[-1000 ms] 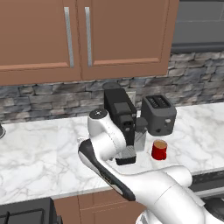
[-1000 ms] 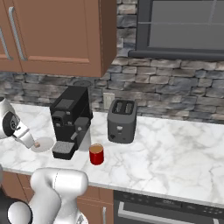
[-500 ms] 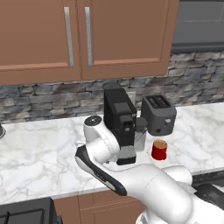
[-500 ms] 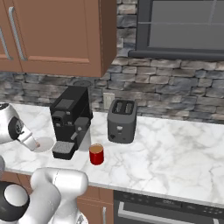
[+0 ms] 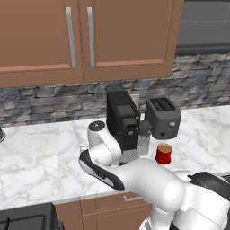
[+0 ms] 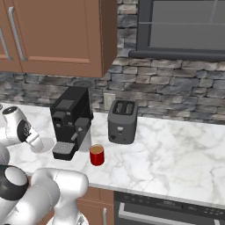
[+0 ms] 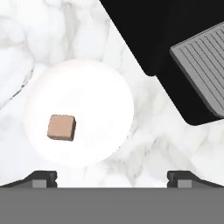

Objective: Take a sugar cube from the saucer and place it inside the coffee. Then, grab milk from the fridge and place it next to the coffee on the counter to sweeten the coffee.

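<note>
The hand view looks straight down on the white saucer [image 7: 97, 98], which lies on the marble counter [image 7: 144, 144]. A tan sugar cube [image 7: 61, 127] rests on the saucer's left half. My gripper [image 7: 113, 177] hangs above the saucer's near rim, open and holding nothing, with its fingertips [image 7: 41, 177] spread wider than the cube. The coffee [image 5: 164, 154], a red cup with brown liquid, stands to the right of the coffee machine, also visible as the red cup [image 6: 96, 154] in the right base view. The milk and the fridge are out of view.
The black coffee machine [image 5: 122, 120] with its grey drip tray [image 7: 205, 70] stands just beside the saucer. A dark toaster [image 6: 122, 121] sits to its right. Wooden wall cabinets [image 5: 81, 36] hang above. My white arm [image 5: 134, 175] covers the counter's front.
My arm has shifted a little to the left over the counter. The gripper has stayed open. The cup and appliances have not moved.
</note>
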You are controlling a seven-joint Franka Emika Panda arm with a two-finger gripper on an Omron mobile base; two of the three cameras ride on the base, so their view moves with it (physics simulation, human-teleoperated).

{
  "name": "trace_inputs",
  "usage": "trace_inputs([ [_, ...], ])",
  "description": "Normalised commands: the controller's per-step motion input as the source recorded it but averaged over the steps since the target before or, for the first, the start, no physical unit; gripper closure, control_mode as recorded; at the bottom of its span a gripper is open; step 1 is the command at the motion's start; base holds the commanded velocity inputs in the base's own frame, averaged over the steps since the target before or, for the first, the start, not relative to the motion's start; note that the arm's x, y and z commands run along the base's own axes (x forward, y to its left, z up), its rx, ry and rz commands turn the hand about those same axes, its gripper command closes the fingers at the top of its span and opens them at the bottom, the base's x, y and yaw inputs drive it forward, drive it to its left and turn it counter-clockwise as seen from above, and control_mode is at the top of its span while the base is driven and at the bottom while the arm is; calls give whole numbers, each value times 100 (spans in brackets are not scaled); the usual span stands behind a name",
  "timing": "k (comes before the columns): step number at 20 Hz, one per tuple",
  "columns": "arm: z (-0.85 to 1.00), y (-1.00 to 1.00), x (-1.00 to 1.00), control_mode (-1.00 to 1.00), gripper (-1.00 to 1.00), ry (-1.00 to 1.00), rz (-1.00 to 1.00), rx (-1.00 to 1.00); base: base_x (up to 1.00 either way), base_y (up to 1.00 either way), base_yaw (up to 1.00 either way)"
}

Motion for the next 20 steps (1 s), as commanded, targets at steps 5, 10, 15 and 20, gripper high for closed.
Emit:
trace_inputs([
  [5,0,9,22,-100,-100,4,0,0,0,0,0],
  [10,-7,10,23,-100,-100,8,0,0,0,0,0],
  [15,-28,13,9,-100,-100,11,0,0,0,0,0],
  [20,-25,11,0,-100,-100,7,0,0,0,0,0],
])
